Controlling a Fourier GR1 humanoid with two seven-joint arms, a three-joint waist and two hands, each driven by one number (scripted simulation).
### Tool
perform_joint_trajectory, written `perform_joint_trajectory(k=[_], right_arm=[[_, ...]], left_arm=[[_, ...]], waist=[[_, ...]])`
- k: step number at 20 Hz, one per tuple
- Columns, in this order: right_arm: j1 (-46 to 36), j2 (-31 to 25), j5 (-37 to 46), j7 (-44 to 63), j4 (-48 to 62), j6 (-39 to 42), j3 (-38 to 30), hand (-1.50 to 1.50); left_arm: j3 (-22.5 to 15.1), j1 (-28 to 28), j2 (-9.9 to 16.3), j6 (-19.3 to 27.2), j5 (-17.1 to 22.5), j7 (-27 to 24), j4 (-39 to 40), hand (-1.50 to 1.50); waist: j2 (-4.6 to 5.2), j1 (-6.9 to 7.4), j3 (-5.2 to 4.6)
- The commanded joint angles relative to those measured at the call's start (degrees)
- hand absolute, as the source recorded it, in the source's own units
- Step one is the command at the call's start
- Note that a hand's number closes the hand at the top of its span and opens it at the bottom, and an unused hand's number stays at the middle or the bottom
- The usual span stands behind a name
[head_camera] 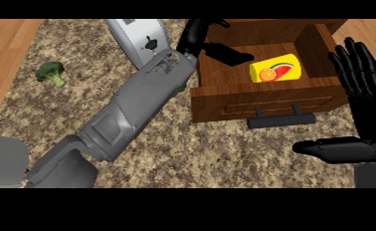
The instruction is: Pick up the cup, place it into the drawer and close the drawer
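While the wooden drawer stood open at the upper right, we saw the yellow cup lying inside it. Our left hand hung open over the drawer. Our right hand rested open at the right edge.

Kitchen: speckled granite table, toaster at far side, broccoli at left, open wooden drawer at right.
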Motion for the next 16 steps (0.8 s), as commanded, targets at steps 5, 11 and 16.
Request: perform_joint_trajectory(k=[5, 11, 16], right_arm=[[1.1, -1.4, -2.8, -1.3, -0.1, 2.4, -1.9, -1.50], [0.6, 0.0, -12.0, 0.5, 0.2, 6.9, -1.2, -1.50], [5.1, -1.8, -10.3, 3.9, -8.5, 8.5, 1.3, 1.50]], left_arm=[[-6.1, 0.4, 0.0, 5.4, 2.9, 1.1, -3.5, -1.50], [-4.9, 1.3, 0.0, 7.8, 5.7, -5.9, -6.6, -1.50], [-0.9, -2.6, 0.0, 6.4, 7.5, -4.6, -7.1, -1.50]], waist=[[-0.06, -0.28, 0.00], [-0.25, 0.72, -0.01], [-0.90, 2.32, -0.07]])
